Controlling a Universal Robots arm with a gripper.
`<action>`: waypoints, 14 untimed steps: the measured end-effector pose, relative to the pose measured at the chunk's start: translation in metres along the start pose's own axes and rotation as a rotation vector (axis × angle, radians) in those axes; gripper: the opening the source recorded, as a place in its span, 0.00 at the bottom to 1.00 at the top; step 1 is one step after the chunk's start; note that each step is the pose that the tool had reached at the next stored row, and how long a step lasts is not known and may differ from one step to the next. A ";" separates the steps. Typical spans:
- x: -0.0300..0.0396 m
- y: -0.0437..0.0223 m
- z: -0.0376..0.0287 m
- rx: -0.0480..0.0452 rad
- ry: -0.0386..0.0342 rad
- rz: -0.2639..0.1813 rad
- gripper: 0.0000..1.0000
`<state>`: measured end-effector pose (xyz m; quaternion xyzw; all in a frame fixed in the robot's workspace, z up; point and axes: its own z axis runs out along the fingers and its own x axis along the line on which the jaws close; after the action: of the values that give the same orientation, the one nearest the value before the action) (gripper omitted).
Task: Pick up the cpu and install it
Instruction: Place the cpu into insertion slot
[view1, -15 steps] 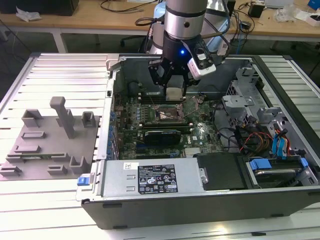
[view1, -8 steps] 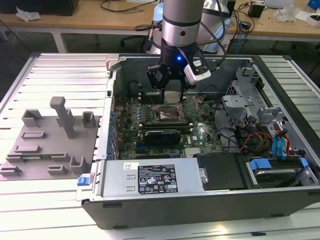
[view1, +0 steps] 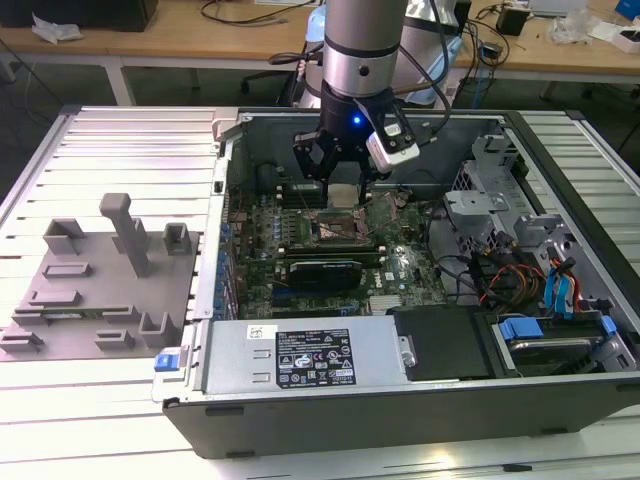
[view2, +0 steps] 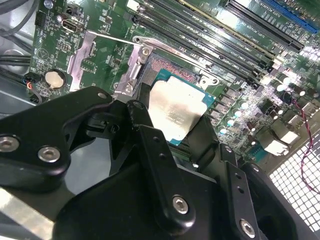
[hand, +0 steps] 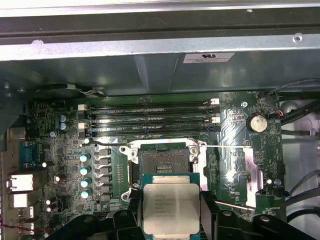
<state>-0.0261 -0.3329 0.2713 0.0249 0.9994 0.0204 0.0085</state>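
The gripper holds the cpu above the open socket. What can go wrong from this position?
1. The cpu does not look squarely over the socket; lowered so, it could bend contacts.
2. The gripper holds only its edges, so it may tilt or slip.
3. The thin lever lies close to one finger and might snag.

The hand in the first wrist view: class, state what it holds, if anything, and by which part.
The hand holds the cpu, pinched by two opposite edges, metal top facing the camera.
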 end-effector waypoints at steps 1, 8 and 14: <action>0.0000 0.0000 0.0000 0.0000 0.0000 0.000 0.55; 0.0000 0.0000 0.0001 -0.0004 -0.0010 0.025 0.55; 0.0000 0.0000 0.0004 0.0017 -0.0065 0.157 0.55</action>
<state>-0.0261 -0.3329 0.2709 0.1032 0.9944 0.0200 0.0101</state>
